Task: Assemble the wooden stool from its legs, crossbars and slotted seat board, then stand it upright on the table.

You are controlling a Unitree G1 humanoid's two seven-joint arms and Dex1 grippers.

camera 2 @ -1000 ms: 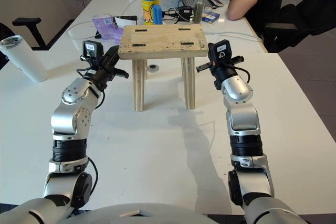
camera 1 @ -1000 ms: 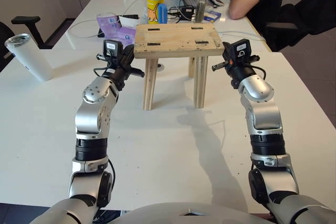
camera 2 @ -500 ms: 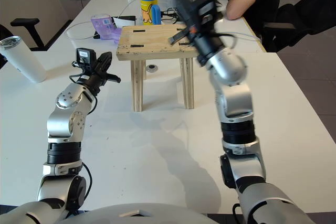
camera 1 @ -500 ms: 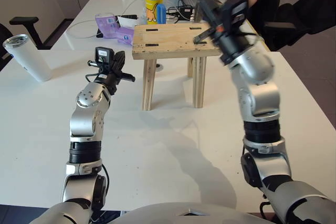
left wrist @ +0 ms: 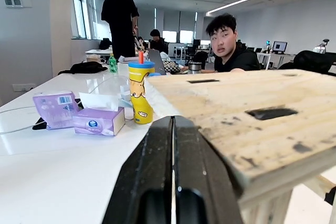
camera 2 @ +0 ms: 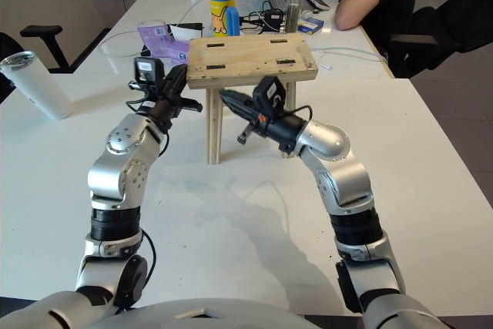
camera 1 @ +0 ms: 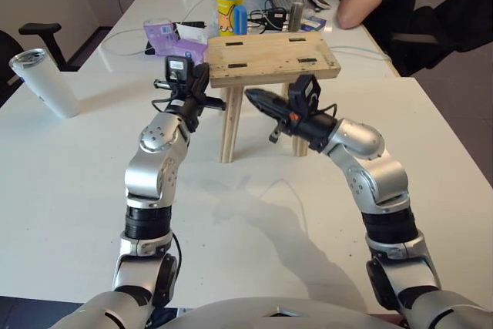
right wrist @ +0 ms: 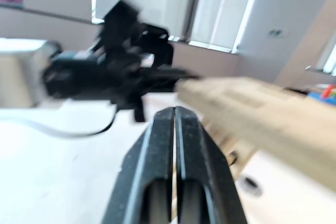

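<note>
The wooden stool [camera 1: 273, 55] stands upright on the white table [camera 1: 69, 182], its slotted seat board on top and pale legs [camera 1: 229, 121] below. My left gripper [camera 1: 206, 92] is shut with nothing in it, its tips right by the seat's left edge; in the left wrist view the closed fingers [left wrist: 173, 129] sit just beside the seat board [left wrist: 247, 108]. My right gripper [camera 1: 251, 96], also shut and holding nothing, points to the left below the seat, in front of the legs. The right wrist view shows its closed fingers [right wrist: 174, 124] aimed at the left gripper [right wrist: 121, 66].
A white tumbler [camera 1: 42, 82] stands at the table's left. Purple tissue packs [camera 1: 173, 36], a yellow and blue cup [camera 1: 229, 7] and a bottle [camera 1: 296, 4] stand behind the stool. A person sits at the far table, back right.
My right arm has swung from the seat's right end to below the seat, now pointing left. My left gripper has barely moved, still by the seat's edge. The view has shifted slightly.
</note>
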